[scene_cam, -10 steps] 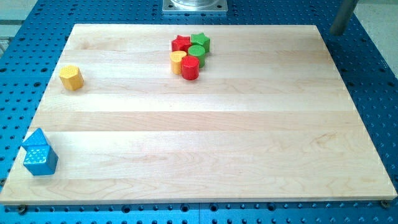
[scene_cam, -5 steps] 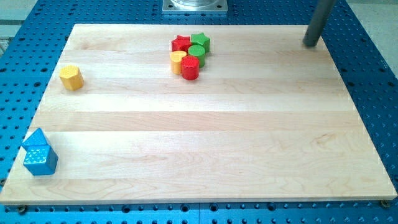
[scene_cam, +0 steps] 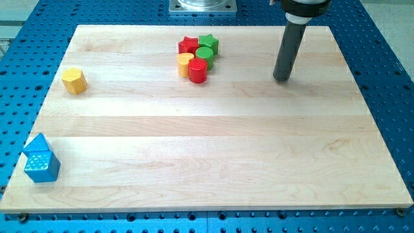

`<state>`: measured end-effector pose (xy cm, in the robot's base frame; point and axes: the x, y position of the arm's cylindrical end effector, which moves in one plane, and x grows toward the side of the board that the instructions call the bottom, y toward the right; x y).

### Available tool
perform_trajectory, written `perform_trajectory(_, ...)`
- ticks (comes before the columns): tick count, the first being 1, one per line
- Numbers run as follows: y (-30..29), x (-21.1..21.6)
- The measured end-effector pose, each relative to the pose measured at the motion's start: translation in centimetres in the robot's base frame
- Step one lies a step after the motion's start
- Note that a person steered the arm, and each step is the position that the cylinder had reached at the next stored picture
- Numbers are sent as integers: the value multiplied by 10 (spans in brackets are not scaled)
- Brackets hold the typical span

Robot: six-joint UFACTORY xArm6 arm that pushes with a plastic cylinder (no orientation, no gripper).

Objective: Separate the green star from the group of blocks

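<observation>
The green star (scene_cam: 209, 42) sits at the top right of a tight group near the board's top middle. It touches the red star (scene_cam: 188, 44) on its left and the green cylinder (scene_cam: 205, 54) below it. A yellow block (scene_cam: 185, 62) and a red cylinder (scene_cam: 198, 71) complete the group. My tip (scene_cam: 281, 79) rests on the board to the right of the group, well apart from it, slightly lower than the red cylinder.
A yellow hexagon block (scene_cam: 74, 81) lies alone at the left. Two blue blocks (scene_cam: 41, 160) stand together at the bottom left corner. The wooden board (scene_cam: 213, 149) lies on a blue perforated table. A metal mount (scene_cam: 203, 6) shows at the top edge.
My tip has moved from off the board's top right corner down and to the left onto the board, closer to the group. No block has moved.
</observation>
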<state>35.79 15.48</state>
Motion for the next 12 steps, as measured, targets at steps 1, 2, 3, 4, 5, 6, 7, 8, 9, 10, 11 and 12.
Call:
perform_trajectory(1, -13, 0)
perform_trajectory(2, -52, 35)
perform_trajectory(3, -75, 56)
perform_trajectory(4, -75, 56)
perform_trajectory(5, -75, 56)
perform_trajectory(6, -75, 56)
perform_trajectory(7, -80, 66)
perform_trajectory(8, -156, 54)
perform_trajectory(9, -267, 46)
perform_trajectory(10, -299, -3)
perform_trajectory(11, -273, -67)
perform_trajectory(12, -221, -89)
